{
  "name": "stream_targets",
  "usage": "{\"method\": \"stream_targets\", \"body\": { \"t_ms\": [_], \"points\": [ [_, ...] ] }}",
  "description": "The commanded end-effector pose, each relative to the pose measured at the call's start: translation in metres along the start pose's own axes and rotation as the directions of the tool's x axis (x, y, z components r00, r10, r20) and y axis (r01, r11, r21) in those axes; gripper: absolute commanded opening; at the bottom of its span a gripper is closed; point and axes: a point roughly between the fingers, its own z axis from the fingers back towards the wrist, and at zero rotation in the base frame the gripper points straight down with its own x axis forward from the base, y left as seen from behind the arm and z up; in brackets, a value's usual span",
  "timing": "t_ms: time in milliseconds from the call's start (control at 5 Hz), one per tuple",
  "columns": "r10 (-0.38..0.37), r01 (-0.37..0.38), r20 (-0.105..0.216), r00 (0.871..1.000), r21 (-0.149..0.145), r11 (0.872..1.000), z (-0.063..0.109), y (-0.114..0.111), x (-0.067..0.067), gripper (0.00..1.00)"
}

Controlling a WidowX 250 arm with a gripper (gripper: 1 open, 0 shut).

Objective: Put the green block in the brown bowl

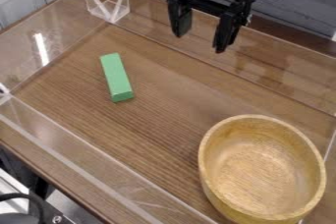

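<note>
- Nearest the camera, the brown bowl [205,174]: round to slightly oval, shallow, its thick rim pale tan and its inside a warmer yellow-brown; it waits for your block at the lower right of the view
- The green block [117,77]: a flat, narrow bar with straight edges and a matt, even face, lying aslant on the tabletop [164,115] left of centre, outside the bowl and well apart from it
- The tabletop: smooth brown wood with a soft sheen, a plain ground against which you can pick out the bar's outline
- The gripper [202,33]: black, angular and jointed, at the top of the view; its fingers stand wide apart with nothing between them
- Step in hand, as judged: the approach, before any grasp
- Next move: bring the open claw across to the block, turn it so that the fingers straddle the narrow width, lower and close; you would then lift clear of the rim before releasing over the bowl's hollow
</note>
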Motion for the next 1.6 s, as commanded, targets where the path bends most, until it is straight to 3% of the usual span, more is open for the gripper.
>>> {"method": "stream_targets", "body": {
  "t_ms": [0, 200, 600, 1000, 1400],
  "points": [
    [0.138, -0.138, -0.001, 0.990, -0.024, 0.990, -0.005, 0.020, -0.002, 1.00],
    [0.375, -0.375, -0.017, 0.927, -0.053, 0.925, -0.019, 0.058, -0.013, 1.00],
    [0.634, -0.630, 0.009, 0.773, -0.100, 0.770, -0.034, 0.114, -0.029, 1.00],
    [0.670, -0.665, 0.006, 0.743, -0.112, 0.738, -0.059, 0.116, -0.027, 1.00],
    [0.699, -0.694, -0.008, 0.715, -0.131, 0.708, -0.073, 0.113, -0.021, 1.00]
  ]
}}
